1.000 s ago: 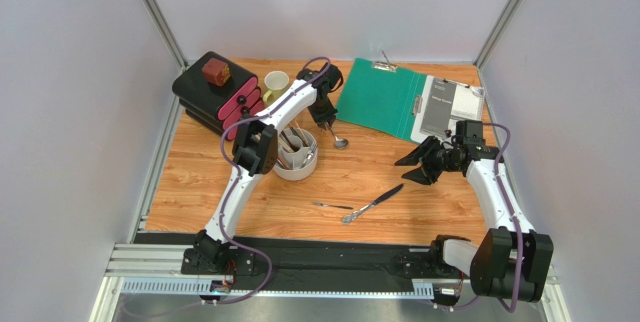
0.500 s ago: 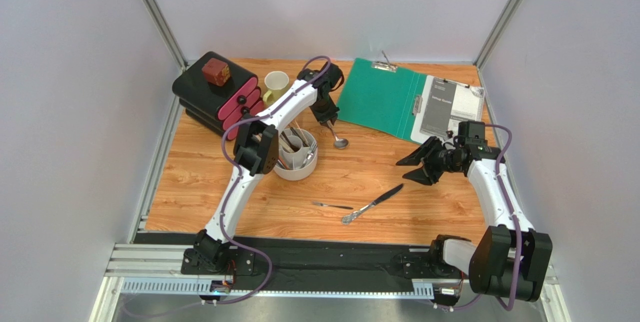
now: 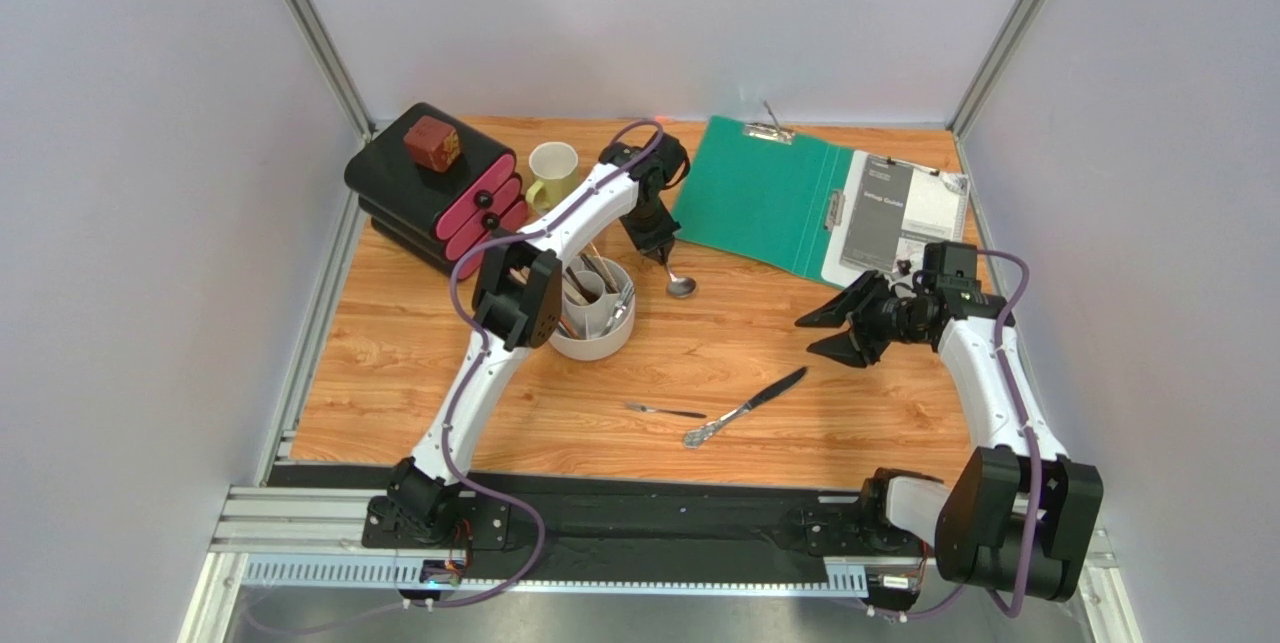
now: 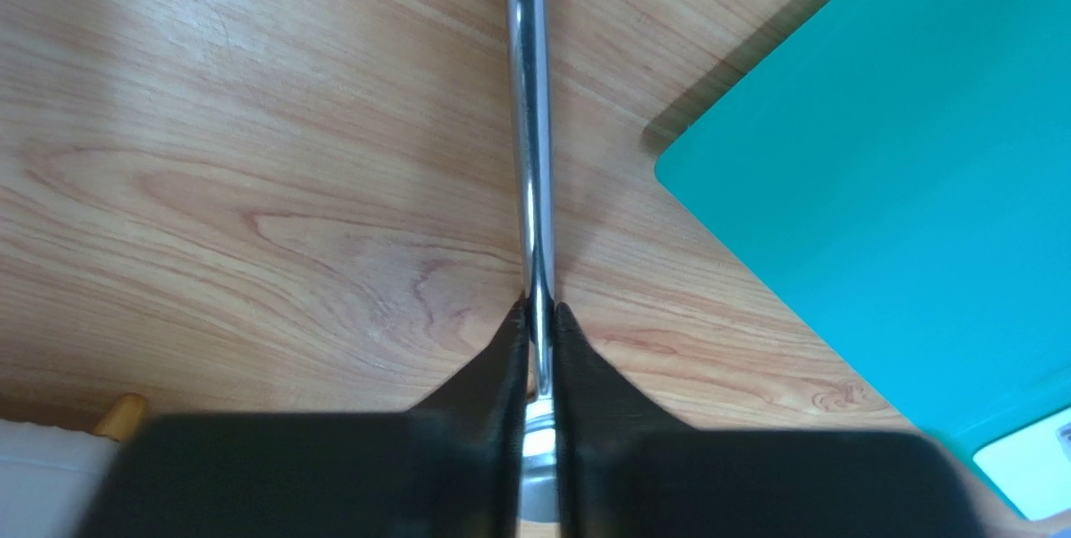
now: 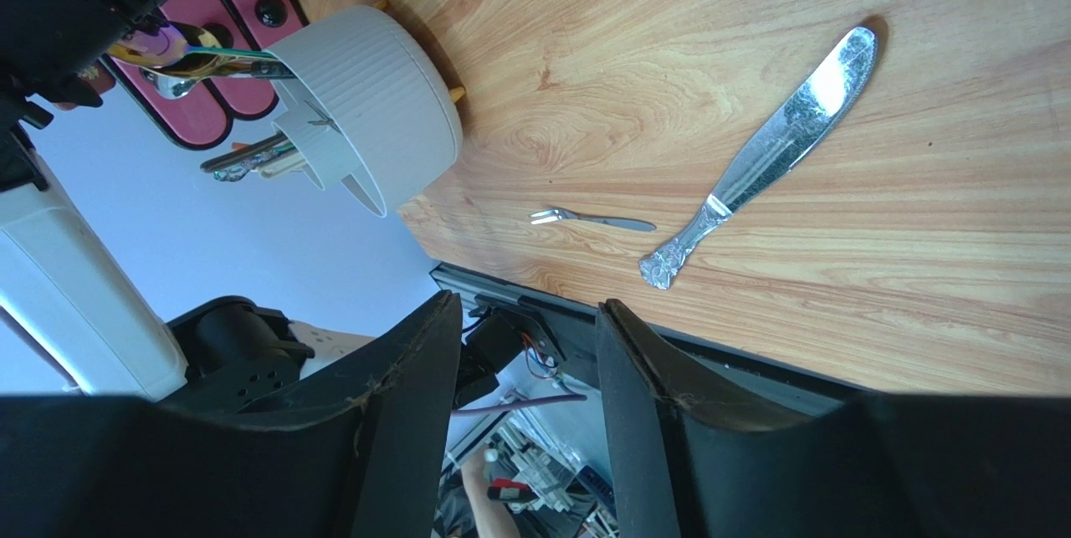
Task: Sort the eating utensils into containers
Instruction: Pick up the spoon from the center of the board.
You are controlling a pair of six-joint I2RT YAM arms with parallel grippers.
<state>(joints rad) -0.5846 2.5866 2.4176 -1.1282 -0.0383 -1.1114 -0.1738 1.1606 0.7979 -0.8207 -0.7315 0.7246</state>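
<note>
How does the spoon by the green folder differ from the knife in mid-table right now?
The spoon is pinched by its handle in the left end effector; the knife lies free on the table, with no end effector on it. The spoon ends in a round bowl; the knife ends in a long flat blade. Both are silver, and both are outside the white holder.

Left arm (image 3: 496, 358) stretched far forward, left gripper (image 4: 538, 312) pointing down, jaws pinched tight on a spoon (image 4: 533, 124) handle. Right arm (image 3: 995, 373) bent at elbow, right gripper (image 5: 526, 312) aimed left, jaws spread wide.
</note>
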